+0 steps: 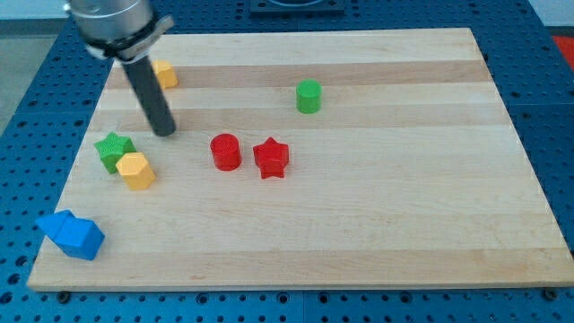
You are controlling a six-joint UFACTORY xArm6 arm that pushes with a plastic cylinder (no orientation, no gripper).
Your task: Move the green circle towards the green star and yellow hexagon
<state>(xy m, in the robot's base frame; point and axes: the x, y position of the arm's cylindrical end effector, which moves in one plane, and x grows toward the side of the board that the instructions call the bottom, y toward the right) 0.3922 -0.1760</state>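
On the pale wooden board (377, 224), my tip (165, 132), a bare rod grasping nothing, stands right of the green star (114, 149) and yellow hexagon (135, 170). The green circle (308, 96) sits far right, open wood between.

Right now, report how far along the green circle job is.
Done: nothing visible; the green circle sits far right of the green star and yellow hexagon. In hand: my tip stands beside the star, far from the circle. Left: reach the circle's right side, push it leftward.
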